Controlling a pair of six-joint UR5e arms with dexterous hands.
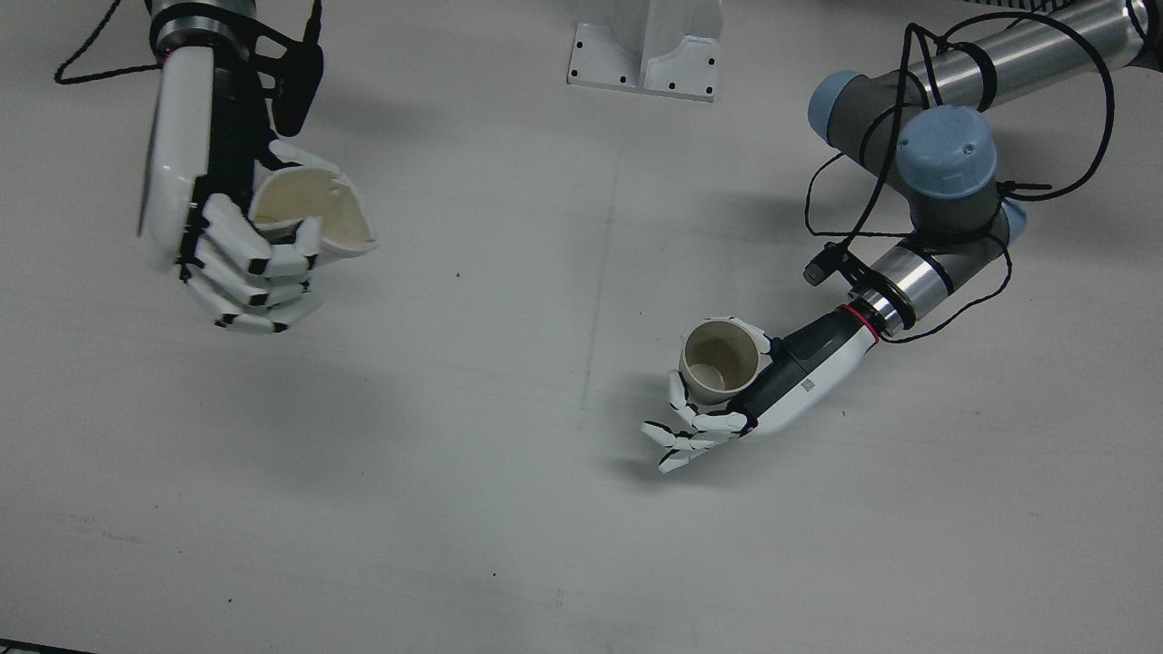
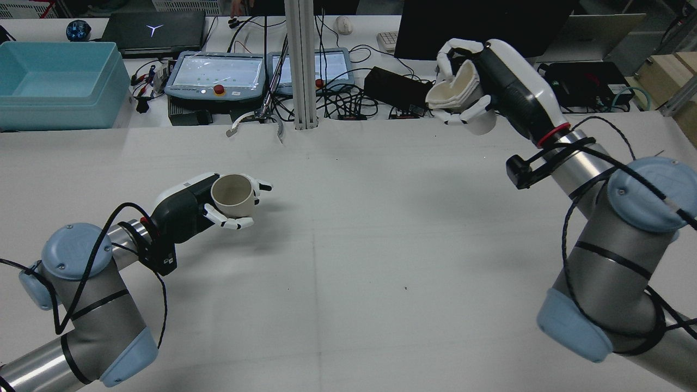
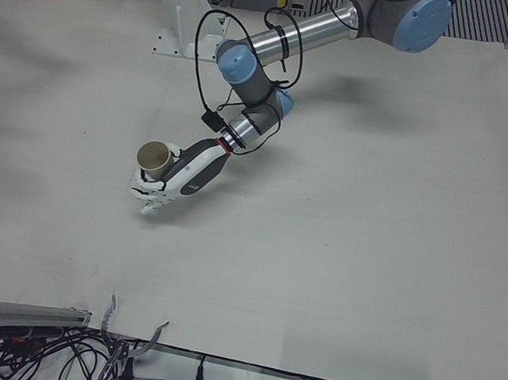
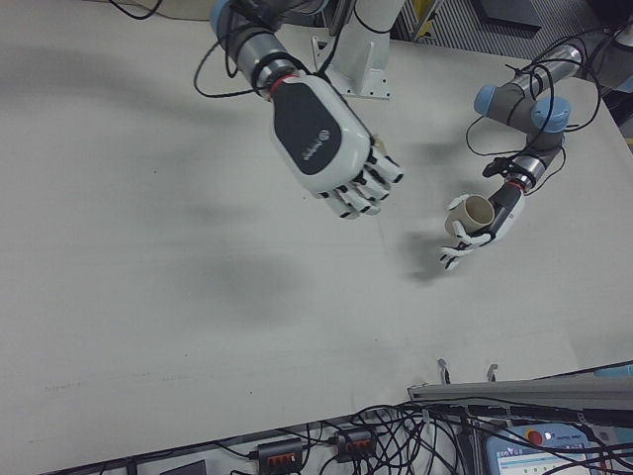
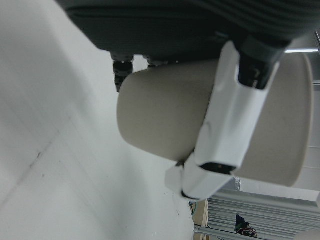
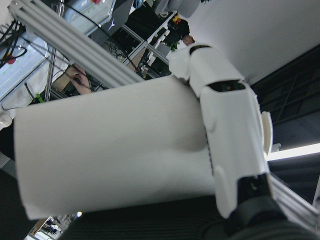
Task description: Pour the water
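My left hand [image 2: 188,209] is shut on a beige cup [image 2: 233,195] and holds it upright, low over the table, mouth up. It also shows in the front view [image 1: 790,381] with the cup [image 1: 720,361], which looks empty. The left hand view shows the cup's wall [image 5: 165,125] under a finger [image 5: 227,135]. My right hand [image 2: 503,73] is shut on a white paper cup [image 2: 460,95], raised high and tilted, its rim squashed. In the front view this hand [image 1: 209,218] and cup [image 1: 313,209] are at the upper left, far from the beige cup.
The arms' pedestal base [image 1: 645,59] stands at the table's far edge. Behind the table a desk holds two teach pendants [image 2: 215,73], a blue bin [image 2: 54,81], cables and a metal post [image 2: 302,60]. The white table [image 1: 545,500] stretches between the hands.
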